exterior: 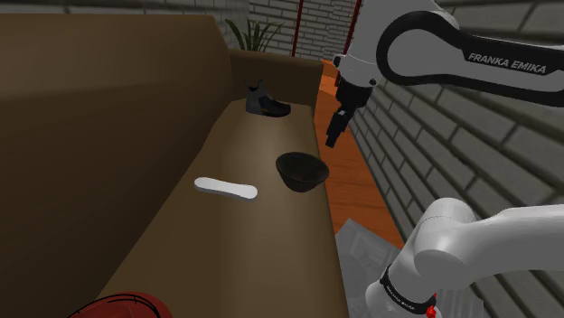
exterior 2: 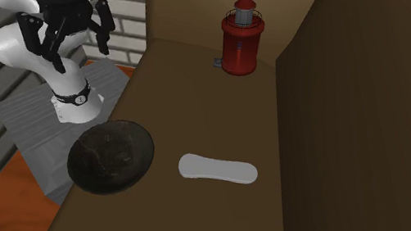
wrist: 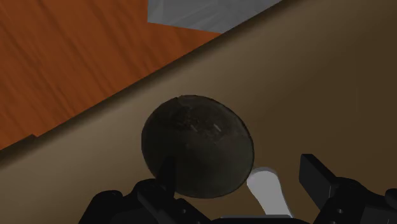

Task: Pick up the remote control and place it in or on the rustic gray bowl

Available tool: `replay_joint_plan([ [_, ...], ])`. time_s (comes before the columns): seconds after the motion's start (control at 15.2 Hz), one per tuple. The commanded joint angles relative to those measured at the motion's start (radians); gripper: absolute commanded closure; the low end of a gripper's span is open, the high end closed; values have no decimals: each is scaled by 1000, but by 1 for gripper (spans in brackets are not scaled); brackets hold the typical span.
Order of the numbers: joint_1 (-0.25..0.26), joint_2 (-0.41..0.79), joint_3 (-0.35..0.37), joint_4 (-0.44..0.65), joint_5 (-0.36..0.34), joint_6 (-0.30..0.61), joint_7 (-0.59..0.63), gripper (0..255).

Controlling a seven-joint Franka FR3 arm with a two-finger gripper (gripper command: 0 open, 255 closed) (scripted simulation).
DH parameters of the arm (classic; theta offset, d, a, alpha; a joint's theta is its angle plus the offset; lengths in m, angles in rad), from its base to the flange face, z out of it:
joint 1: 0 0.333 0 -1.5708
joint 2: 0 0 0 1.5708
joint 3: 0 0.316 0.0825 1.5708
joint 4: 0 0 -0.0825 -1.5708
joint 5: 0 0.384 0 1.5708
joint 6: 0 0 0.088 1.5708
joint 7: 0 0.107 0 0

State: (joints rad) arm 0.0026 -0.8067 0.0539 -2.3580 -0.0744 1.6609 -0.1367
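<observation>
Nearest in the shoulder view, a red lighthouse figure (exterior: pixel 117 305) poked up at the near end of the brown sofa seat (exterior: pixel 244 262), with the grey stand (exterior: pixel 361 248) off to the view's right. Further along the cushion lay the remote control (exterior: pixel 226 187). It was drawn plain white, a flat, slim bar with rounded ends and no buttons showing, lying flat with its length across the seat. Just beside it but apart, toward the seat's front edge, sat the bowl (exterior: pixel 300 171), dark, nearly black, round and faintly mottled inside.

Above the bowl and the sofa's front edge hung the gripper (exterior: pixel 333 135), its jaws spread apart with nothing held. In the wrist view the bowl and one end of the remote showed far below between the fingers (wrist: pixel 315 175).

Beyond, a dark shoe (exterior: pixel 267 104) stood at the far end of the seat. Behind the armrest rose a green plant (exterior: pixel 253 34), with the orange wooden floor (exterior: pixel 348 176) and a grey brick wall (exterior: pixel 452 135) alongside.
</observation>
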Motion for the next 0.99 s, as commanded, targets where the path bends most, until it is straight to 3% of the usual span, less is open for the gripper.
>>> replay_joint_plan([
  [0.0, 0, 0, 0, 0, 0, 0, 0, 0],
  [0.92, 65, 449, 12, 47, 29, 391, -94, 0],
])
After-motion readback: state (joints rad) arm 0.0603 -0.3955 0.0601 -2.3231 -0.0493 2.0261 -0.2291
